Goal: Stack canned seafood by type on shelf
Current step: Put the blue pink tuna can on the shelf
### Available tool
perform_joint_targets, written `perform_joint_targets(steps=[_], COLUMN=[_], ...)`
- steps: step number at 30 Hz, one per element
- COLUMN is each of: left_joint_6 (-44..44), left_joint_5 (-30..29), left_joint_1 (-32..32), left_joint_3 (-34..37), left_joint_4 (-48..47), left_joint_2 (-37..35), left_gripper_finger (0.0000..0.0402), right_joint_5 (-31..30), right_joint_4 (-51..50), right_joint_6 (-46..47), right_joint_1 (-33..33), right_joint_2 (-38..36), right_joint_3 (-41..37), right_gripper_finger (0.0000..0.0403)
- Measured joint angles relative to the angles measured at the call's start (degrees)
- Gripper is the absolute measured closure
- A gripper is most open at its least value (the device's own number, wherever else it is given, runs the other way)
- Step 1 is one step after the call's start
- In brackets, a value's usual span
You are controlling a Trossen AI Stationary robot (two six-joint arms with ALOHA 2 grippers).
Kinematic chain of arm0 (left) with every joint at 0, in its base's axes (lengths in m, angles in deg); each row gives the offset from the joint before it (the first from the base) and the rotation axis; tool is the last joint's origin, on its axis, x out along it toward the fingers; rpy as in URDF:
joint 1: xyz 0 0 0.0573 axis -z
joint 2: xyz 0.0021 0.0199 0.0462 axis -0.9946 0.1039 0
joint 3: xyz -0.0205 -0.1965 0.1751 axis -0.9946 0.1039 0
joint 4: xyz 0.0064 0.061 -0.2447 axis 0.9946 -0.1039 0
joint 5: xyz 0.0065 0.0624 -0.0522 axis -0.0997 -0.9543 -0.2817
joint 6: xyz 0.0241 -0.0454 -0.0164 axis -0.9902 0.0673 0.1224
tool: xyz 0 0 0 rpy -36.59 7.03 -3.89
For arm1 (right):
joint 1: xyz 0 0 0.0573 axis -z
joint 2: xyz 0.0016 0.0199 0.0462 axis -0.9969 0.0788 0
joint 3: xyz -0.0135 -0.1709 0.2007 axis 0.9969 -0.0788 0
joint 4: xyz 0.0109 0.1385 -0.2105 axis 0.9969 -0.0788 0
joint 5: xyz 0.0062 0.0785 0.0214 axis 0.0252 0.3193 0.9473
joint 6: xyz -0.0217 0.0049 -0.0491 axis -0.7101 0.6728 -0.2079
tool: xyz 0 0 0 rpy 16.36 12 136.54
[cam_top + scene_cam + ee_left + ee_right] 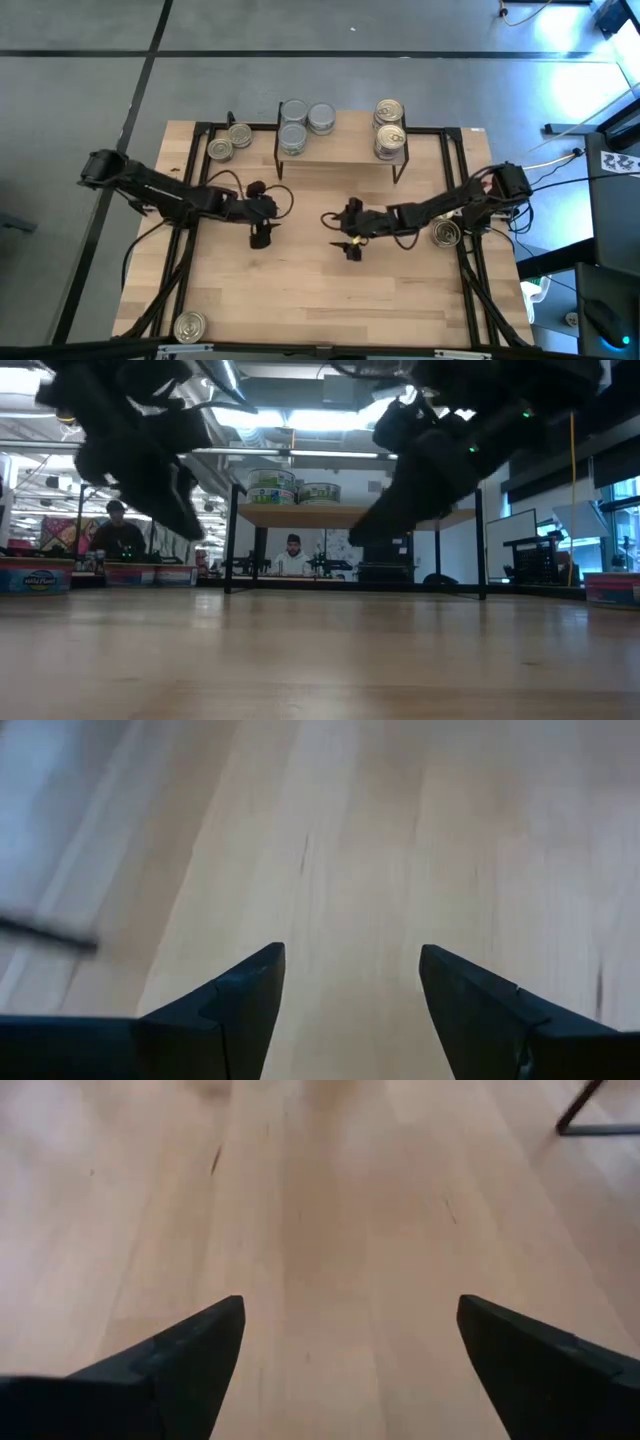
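Here both the left gripper [260, 240] and right gripper [352, 250] hang spread and empty, well apart from the shelf [340, 155] cans [294, 125].

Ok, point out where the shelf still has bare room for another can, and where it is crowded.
The shelf is bare in its middle, between the silver cans at its left end and the gold cans at its right end. Both ends are crowded. The left gripper and right gripper hang open over the table in front.

Left tool [261, 240] and right tool [351, 249] hang mid-table, fingers spread, empty.
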Motion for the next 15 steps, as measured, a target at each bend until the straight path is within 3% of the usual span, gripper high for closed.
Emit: perform_joint_targets(steps=[5,9,15], left_joint_6=[15.1,27.8,35.1], left_joint_5=[0.0,-0.4,-0.7], left_joint_1=[0.6,-0.4,-5.4], left_joint_3=[-10.3,-13.9,-12.7], left_joint_4=[-28.7,-48.2,-63.5], left_joint_2=[0.6,1.0,2.5], left_gripper_finger=[0.0169,0.0171,0.0216], right_joint_5=[-7.1,-11.2,-8.8], right_joint_4=[6.1,12.4,16.9], right_joint_6=[4.0,4.1,6.1], right_joint_1=[-2.5,-4.0,-4.1], right_joint_2=[0.0,1.5,6.0], right_joint_3=[-4.2,-5.7,-5.6], right_gripper_finger=[0.0038,0.0038,0.0038])
